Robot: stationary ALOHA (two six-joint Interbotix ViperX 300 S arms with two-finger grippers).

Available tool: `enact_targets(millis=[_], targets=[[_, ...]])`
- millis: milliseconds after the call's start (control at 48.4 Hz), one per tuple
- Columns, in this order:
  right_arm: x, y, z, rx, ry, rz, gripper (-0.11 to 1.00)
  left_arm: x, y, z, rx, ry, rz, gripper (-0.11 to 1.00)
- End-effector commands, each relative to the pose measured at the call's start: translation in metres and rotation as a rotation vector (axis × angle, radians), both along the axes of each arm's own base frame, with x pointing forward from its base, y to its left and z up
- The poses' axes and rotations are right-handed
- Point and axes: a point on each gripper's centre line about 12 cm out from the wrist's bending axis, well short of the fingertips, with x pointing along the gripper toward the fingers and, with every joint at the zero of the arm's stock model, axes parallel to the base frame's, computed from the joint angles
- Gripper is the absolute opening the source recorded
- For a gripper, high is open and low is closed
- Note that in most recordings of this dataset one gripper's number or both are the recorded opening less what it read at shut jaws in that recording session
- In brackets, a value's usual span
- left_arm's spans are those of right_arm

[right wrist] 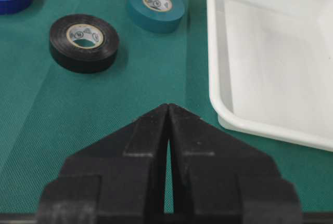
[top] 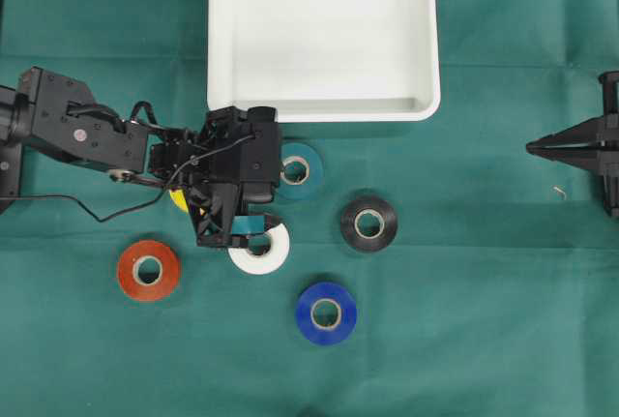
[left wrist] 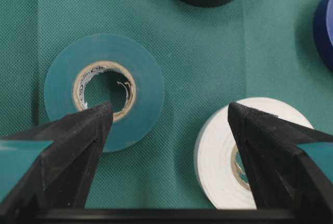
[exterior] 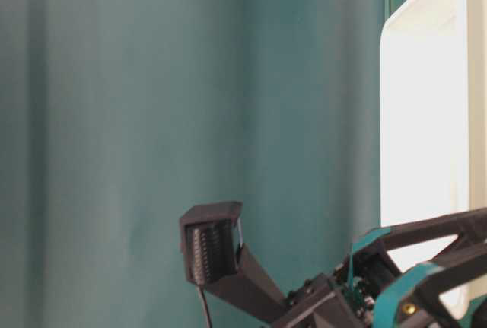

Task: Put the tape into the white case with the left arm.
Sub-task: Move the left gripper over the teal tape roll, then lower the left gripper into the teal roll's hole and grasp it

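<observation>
wide-spread and holding nothing, the left gripper [left wrist: 169,115] hangs over the green cloth [left wrist: 208,42], one fingertip over the teal tape roll [left wrist: 104,96], the other over the white tape roll [left wrist: 223,156]. beyond lie a black roll [top: 368,223] and the white case [top: 324,38]. right gripper [right wrist: 167,115] rests pinched together, holding nothing.

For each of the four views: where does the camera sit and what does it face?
Overhead: straight down on white case, tape rolls, both arms.
Table-level: sideways; green cloth, case rim, left arm's teal-banded parts.
Left wrist: down past open left pincer at teal roll, white roll.
Right wrist: over shut right pincer.
Both wrists share the black roll.
</observation>
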Motion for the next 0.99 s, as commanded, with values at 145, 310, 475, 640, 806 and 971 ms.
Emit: enact_targets(millis=[145, 310, 475, 640, 806, 971], targets=[[0.001, 0.000, 0.004, 0.000, -0.009, 0.001, -0.09, 0.012, 0.004, -0.001, 0.000, -0.011, 0.011, 1.00], [0.001, 0.000, 0.003, 0.000, -0.006, 0.000, -0.09, 0.018, 0.005, -0.006, 0.003, 0.000, 0.014, 1.00], [0.001, 0.000, 0.002, 0.000, -0.005, 0.000, -0.09, 0.020, 0.012, -0.013, 0.004, 0.015, 0.031, 1.00], [0.001, 0.000, 0.003, 0.000, -0.008, 0.001, -0.09, 0.020, 0.016, -0.022, 0.005, 0.033, 0.041, 1.00], [0.001, 0.000, 0.003, 0.000, -0.008, 0.001, -0.09, 0.022, 0.019, -0.029, 0.006, 0.046, 0.048, 1.00], [0.001, 0.000, 0.002, 0.002, -0.006, 0.000, -0.09, 0.025, 0.019, -0.031, 0.006, 0.047, 0.048, 1.00]])
